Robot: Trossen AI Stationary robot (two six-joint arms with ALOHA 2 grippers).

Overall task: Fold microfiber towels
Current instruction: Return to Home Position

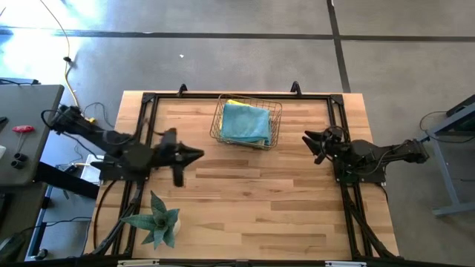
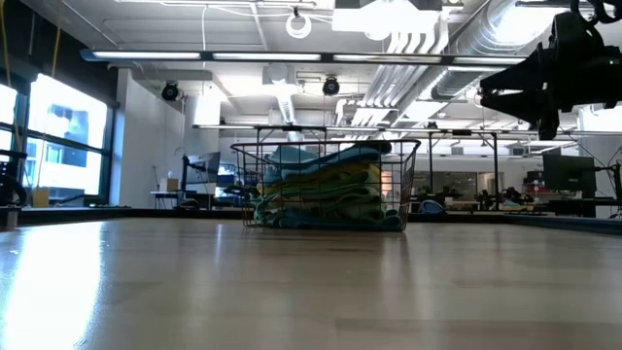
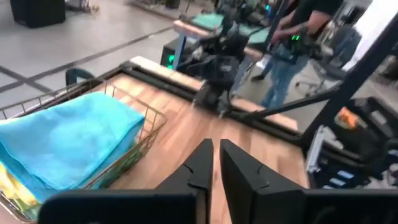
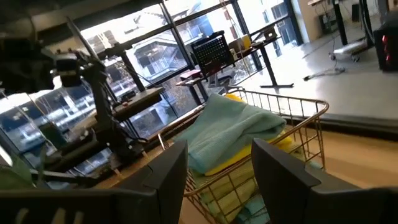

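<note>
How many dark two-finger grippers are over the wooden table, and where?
2. In the high view, the left gripper is left of the copper wire basket, the right gripper right of it; none hidden.

Overhead camera looks straight down, low one level across; all four share the basket [image 1: 276, 111] of towels [image 1: 245, 122].

A wire basket [image 2: 408, 194] sits on the wooden table [image 2: 292, 292], towards its far side and near the middle. Folded towels [image 2: 326, 180] lie stacked inside it, blue on top, yellow and green layers beneath, rising just above the rim. The right gripper [image 2: 491, 97] hangs high at the upper right, well apart from the basket.
</note>
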